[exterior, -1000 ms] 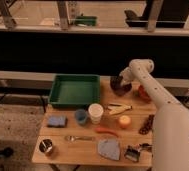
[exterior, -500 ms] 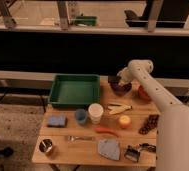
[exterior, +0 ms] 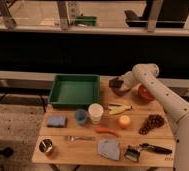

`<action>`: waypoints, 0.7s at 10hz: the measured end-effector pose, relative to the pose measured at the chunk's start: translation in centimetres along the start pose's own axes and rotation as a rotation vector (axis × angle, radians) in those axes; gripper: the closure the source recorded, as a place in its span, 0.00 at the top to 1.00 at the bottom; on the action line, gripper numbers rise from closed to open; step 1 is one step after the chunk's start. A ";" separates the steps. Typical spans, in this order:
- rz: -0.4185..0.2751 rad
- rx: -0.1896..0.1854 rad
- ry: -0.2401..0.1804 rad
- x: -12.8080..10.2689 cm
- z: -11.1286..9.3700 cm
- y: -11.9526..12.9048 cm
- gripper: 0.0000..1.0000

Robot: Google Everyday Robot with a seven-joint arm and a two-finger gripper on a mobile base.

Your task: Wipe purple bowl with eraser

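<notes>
The purple bowl (exterior: 120,91) is small, round and dark maroon, and stands at the back of the wooden table, right of the green tray. My gripper (exterior: 116,84) reaches in from the right on the white arm and sits at the bowl's left rim, right over it. It is shut on a dark block, the eraser (exterior: 113,82), which rests against the bowl. The gripper hides most of the bowl's inside.
The red-orange bowl (exterior: 146,93) stands just right of the purple bowl, behind the arm. Also on the table (exterior: 68,156): green tray (exterior: 75,90), blue cup (exterior: 80,116), white cup (exterior: 95,113), banana (exterior: 119,108), orange (exterior: 124,121), grapes (exterior: 152,123), blue sponge (exterior: 56,121), metal cup (exterior: 46,146), grey cloth (exterior: 109,149), brush (exterior: 138,151).
The gripper with the eraser has shifted slightly right and to the front over the purple bowl. Nothing else on the table has moved.
</notes>
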 end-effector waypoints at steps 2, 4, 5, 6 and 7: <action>0.014 -0.025 -0.004 0.4 -0.7 1.5 0.00; 0.029 -0.032 -0.001 0.7 -0.6 1.8 0.00; 0.041 -0.024 0.006 1.5 -0.6 1.7 0.00; 0.048 -0.011 0.009 1.8 -0.6 1.5 0.00; 0.050 0.005 0.009 1.9 -0.5 1.1 0.00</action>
